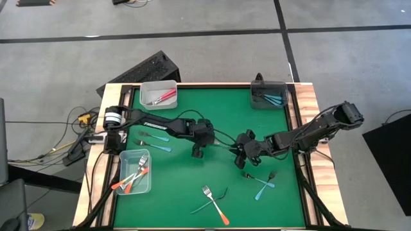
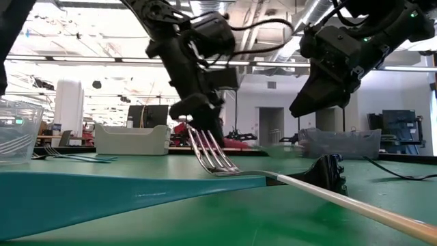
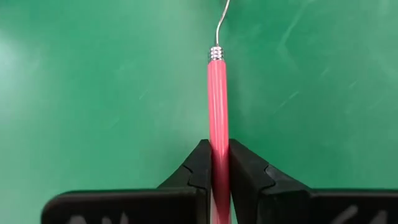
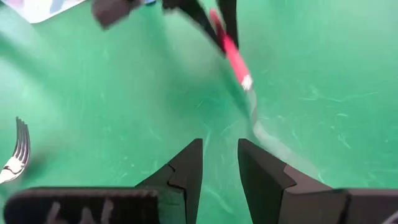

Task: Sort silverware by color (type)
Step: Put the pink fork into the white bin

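My left gripper point(image 1: 197, 152) is at mid-table, shut on a red-handled utensil point(image 3: 217, 93) whose thin metal neck point(image 3: 219, 25) points toward my right gripper point(image 1: 241, 160). My right gripper point(image 4: 219, 152) stands open just beyond the utensil's metal end, with nothing between its fingers. More silverware lies flat on the green mat: two teal-handled forks point(image 1: 154, 142) at the left, a teal-handled pair point(image 1: 261, 180) at the right, and an orange-handled fork point(image 1: 214, 203) crossing a teal handle near the front edge. The red utensil's head is blurred. My left gripper pinches the red handle point(image 3: 217, 134) between its two fingers, at the end away from the metal neck. The fingers slant down toward the mat and the handle sticks straight out ahead of them. Whether the head end rests on the mat, I cannot tell.
A white bin point(image 1: 158, 94) at the far left holds red-handled pieces. A dark grey bin point(image 1: 269, 96) at the far right holds teal ones. A clear bin point(image 1: 135, 172) at the near left holds orange ones. Bare mat lies in the far middle.
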`<state>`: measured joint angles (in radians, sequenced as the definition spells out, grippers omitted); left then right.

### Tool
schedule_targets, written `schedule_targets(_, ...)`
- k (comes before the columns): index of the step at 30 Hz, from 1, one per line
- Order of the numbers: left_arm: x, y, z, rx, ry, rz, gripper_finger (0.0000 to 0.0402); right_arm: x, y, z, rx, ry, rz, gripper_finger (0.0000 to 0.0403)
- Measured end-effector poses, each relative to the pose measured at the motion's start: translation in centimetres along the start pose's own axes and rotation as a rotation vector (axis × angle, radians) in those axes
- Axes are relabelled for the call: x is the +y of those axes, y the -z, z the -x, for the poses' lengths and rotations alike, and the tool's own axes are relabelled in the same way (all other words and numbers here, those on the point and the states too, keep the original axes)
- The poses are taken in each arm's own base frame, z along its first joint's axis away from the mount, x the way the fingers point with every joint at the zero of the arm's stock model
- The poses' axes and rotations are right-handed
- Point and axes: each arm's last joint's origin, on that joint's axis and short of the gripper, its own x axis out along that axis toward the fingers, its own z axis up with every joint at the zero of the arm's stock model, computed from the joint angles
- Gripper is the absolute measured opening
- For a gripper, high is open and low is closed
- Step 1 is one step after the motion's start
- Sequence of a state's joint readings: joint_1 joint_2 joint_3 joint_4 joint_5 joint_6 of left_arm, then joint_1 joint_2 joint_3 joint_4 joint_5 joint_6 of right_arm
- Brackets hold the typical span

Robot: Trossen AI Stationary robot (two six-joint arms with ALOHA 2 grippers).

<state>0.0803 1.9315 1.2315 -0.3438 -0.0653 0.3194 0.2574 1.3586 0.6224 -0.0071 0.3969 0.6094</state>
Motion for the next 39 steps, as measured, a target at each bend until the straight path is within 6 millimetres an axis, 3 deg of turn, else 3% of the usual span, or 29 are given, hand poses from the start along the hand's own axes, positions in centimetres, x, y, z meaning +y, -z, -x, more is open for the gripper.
schedule_targets(6,1.8,3.0,4.2,0.041,-0.145,0.116,0.0016,0.2,0.1,0.1,-0.011,0.012,0.007,0.0128)
schedule_targets(15,4.5,10.9,13.0,0.164,-0.406,0.145,0.0019,0.0,-0.1,0.0,-0.020,0.023,0.013,0.0128)
schedule_targets(23,6.0,16.3,18.0,0.234,-0.547,0.268,0.0019,0.0,-0.1,0.0,-0.036,0.034,0.012,0.0128)
schedule_targets(28,7.0,17.9,18.7,0.299,-0.567,0.316,0.0019,0.0,-0.2,0.0,-0.039,0.031,0.010,0.0128)
schedule_targets(35,9.1,19.9,17.0,0.444,-0.542,0.362,0.0020,0.0,-0.2,0.0,-0.039,0.031,0.010,0.0128)
schedule_targets(39,10.5,20.6,16.2,0.520,-0.665,0.451,0.0036,0.0,-0.2,0.0,-0.039,0.032,0.010,0.0128)
